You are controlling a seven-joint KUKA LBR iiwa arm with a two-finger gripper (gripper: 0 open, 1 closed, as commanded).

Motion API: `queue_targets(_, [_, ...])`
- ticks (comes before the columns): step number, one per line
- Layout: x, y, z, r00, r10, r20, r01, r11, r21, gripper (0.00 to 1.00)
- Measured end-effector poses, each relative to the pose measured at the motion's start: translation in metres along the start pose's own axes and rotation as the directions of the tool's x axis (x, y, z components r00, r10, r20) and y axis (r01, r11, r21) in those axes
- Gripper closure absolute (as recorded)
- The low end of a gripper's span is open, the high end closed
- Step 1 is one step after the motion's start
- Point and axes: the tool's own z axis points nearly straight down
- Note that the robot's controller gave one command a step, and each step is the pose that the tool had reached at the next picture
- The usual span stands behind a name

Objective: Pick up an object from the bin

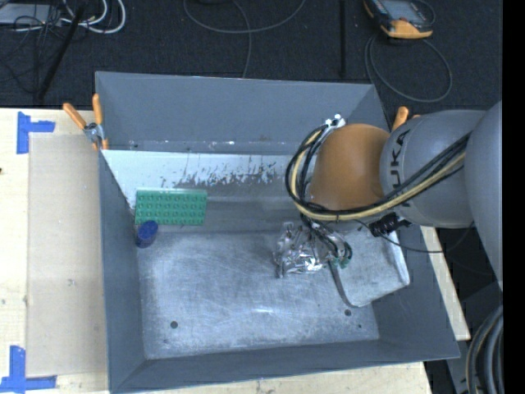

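Grey metal bin (230, 113), sloped walls, scuffed floor. Arm enters from the right, round orange-brown wrist cover (349, 171) above the right half, with a loop of black and yellow cables (297, 179) at its left side.

Silver metal gripper (297, 257) low over the floor, right of centre, near the foot of the back wall. Whether the claw is wide or narrow: cannot tell, the metalwork is too tangled to read. Nothing seen held in it.

Nearest thing: pale grey flat sheet with rounded corners (373, 279), lying against the right wall, just beside the gripper on its right, partly under the arm. Touching or apart: cannot tell.

Flat green studded building plate (171, 208) at the back-left corner, resting where the floor meets the back wall. Small dark blue round cap (147, 234) touching or just below its lower-left corner, close to the left wall. Both well apart from the gripper.

Open room: bare floor across the centre, the front edge and the front-left, between the gripper and the green plate.
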Motion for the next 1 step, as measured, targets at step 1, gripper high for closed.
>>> queue_targets(1, [0.0103, 0.0145, -0.1790, 0.999, -0.040, 0.008, 0.040, 0.999, 0.002, 1.00])
